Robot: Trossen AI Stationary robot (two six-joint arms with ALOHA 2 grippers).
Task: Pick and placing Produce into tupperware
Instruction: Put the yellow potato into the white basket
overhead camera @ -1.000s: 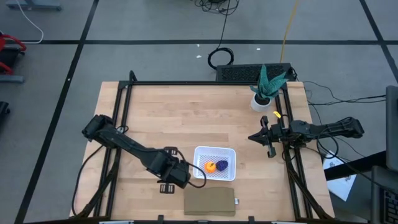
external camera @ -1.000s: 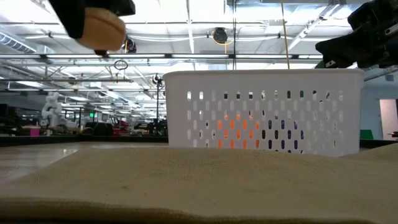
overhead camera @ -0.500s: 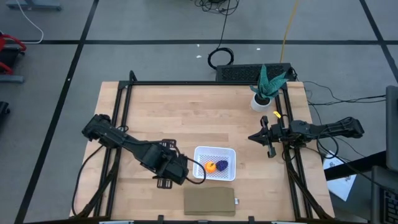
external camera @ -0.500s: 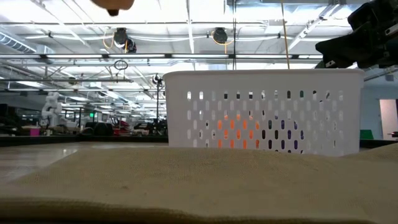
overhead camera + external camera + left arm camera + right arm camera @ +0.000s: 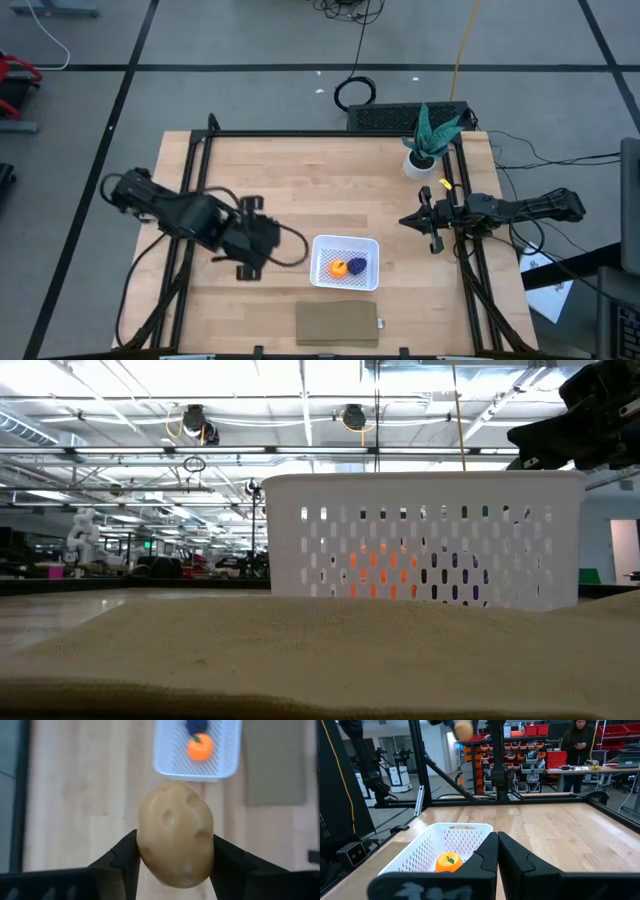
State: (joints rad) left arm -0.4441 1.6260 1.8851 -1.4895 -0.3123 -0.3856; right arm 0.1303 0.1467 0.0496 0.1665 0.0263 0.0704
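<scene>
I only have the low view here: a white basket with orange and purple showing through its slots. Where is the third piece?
Observer: The tan-brown oval piece is clamped in the left gripper, above bare table beside the tupperware.
Operator: And the two colours in the basket?
Observer: The round orange piece and the dark purple piece lie side by side on the mesh bottom.
Operator: The dark shape at my upper right?
Observer: The right gripper, shut, waiting by the table's right edge near the potted plant.
</scene>
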